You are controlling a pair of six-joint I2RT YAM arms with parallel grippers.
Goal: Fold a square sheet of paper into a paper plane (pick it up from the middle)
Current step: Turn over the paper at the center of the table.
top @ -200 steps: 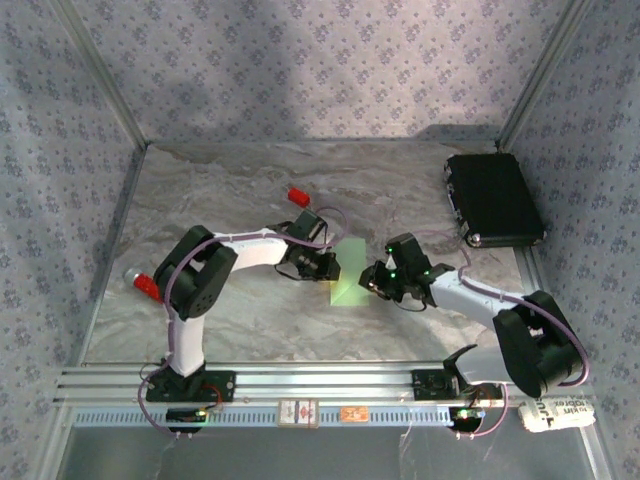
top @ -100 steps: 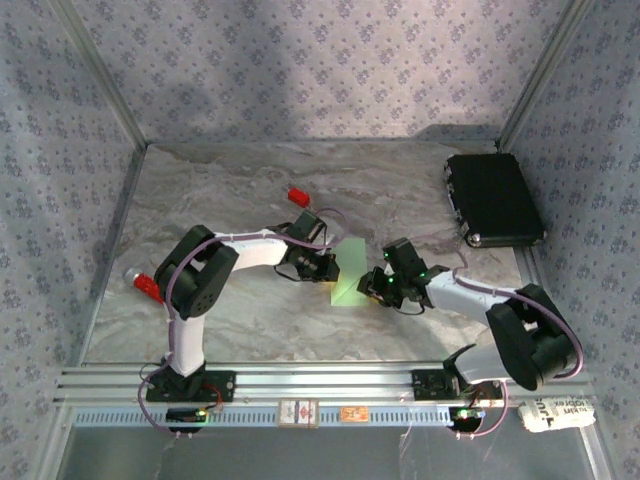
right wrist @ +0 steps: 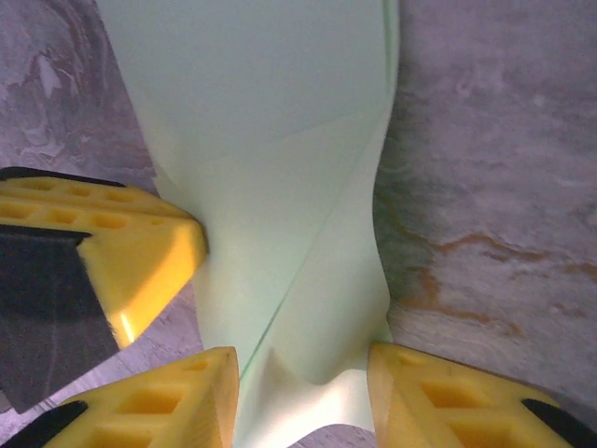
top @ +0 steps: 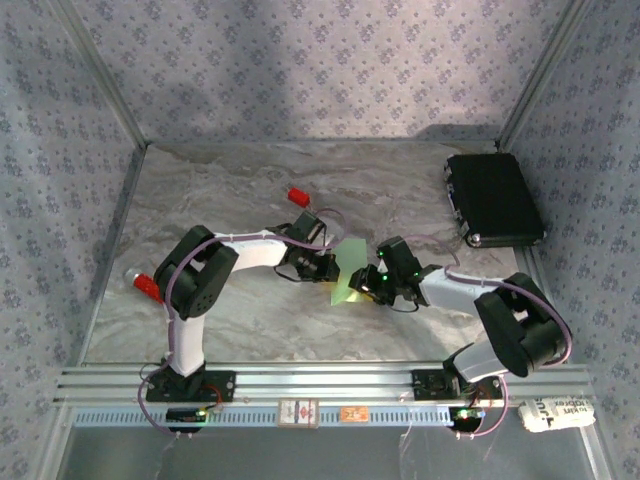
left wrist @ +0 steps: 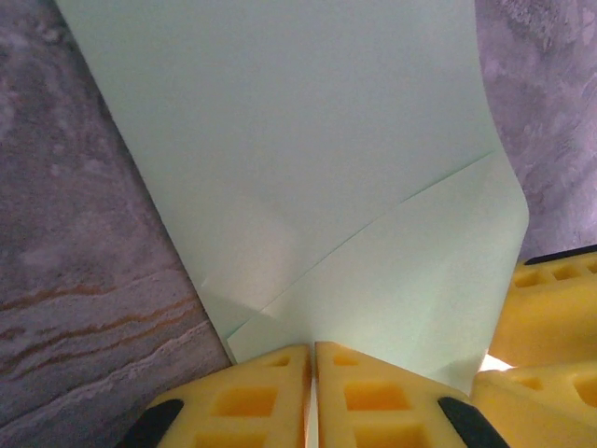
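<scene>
The square sheet of paper [top: 349, 268] is pale green, partly folded and creased, and lies between the two arms on the marble table's middle. My left gripper [left wrist: 314, 373] is shut on its near edge [left wrist: 308, 159], the yellow pads pressed together with the sheet pinched between them. From the other side, my right gripper [right wrist: 303, 392] stands open, its yellow fingertips [right wrist: 438, 392] apart with the buckled lower end of the paper [right wrist: 280, 187] between them. In the top view the left gripper [top: 328, 268] and the right gripper [top: 366, 284] flank the sheet closely.
A black case [top: 493, 198] lies at the back right. One small red block [top: 298, 195] sits behind the left arm and another [top: 147, 286] at the table's left edge. Patterned walls close in three sides. A white packet [top: 555, 412] lies beyond the front rail.
The right gripper has moved left, closer to the sheet, and its jaws have spread wider. The left gripper has kept its pinch and place.
</scene>
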